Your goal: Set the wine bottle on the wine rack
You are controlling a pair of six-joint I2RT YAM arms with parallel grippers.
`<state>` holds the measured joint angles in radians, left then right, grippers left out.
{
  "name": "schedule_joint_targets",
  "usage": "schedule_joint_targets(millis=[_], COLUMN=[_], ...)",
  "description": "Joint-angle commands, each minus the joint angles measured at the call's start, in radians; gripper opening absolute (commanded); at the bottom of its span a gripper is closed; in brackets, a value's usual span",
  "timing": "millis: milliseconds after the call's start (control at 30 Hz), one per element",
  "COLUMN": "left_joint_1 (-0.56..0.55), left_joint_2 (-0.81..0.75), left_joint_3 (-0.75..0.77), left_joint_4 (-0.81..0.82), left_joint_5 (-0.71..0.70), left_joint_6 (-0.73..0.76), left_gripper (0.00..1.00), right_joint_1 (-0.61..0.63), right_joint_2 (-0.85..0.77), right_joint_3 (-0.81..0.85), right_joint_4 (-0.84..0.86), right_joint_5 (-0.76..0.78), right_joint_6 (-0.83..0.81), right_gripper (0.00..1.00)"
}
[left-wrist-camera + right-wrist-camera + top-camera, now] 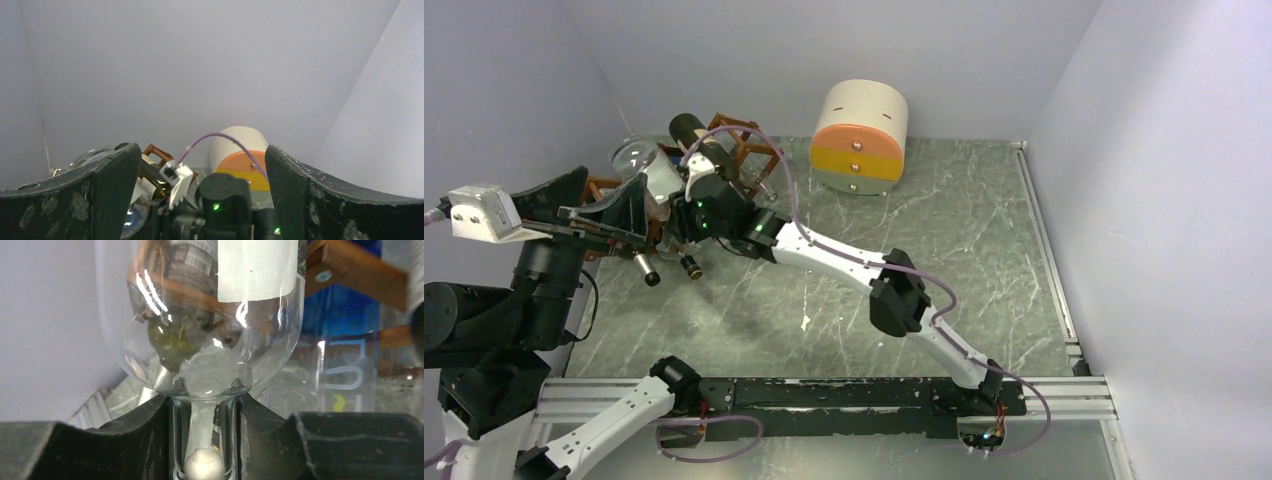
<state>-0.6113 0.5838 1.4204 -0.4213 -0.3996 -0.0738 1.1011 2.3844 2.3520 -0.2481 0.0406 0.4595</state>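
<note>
Right wrist view: the 2 fingers of the right gripper pinch the neck of the clear glass wine bottle, its body close by the wine rack at the far left of the table. The left gripper stands spread, empty. I judge the glass stiff, slippery, breakable and body-heavy; the neck is the narrow place to hold, firmly.
</note>
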Motion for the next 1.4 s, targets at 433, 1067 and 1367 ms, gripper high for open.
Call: schedule_joint_targets(millis=[433, 1067, 1367], left_joint_1=[0.004, 0.004, 0.005], left_joint_2=[0.032, 0.028, 0.022], left_joint_3=[0.006, -0.015, -0.025], left_joint_4=[-0.079, -0.094, -0.092], left_joint_5=[-0.019, -0.038, -0.048], left_joint_6=[0.001, -0.017, -0.011], left_gripper=[0.97, 0.97, 0.97], right_joint_1=[0.026, 0.034, 0.040], right_joint_2=[0.122, 0.174, 0.142], right_joint_3=[0.142, 0.092, 0.018], right_joint_4=[0.450, 0.566, 0.562], right_joint_5=[0.159, 0.153, 0.157], right_joint_6=[-0.102, -0.174, -0.170], right_gripper=[0.11, 0.54, 0.41])
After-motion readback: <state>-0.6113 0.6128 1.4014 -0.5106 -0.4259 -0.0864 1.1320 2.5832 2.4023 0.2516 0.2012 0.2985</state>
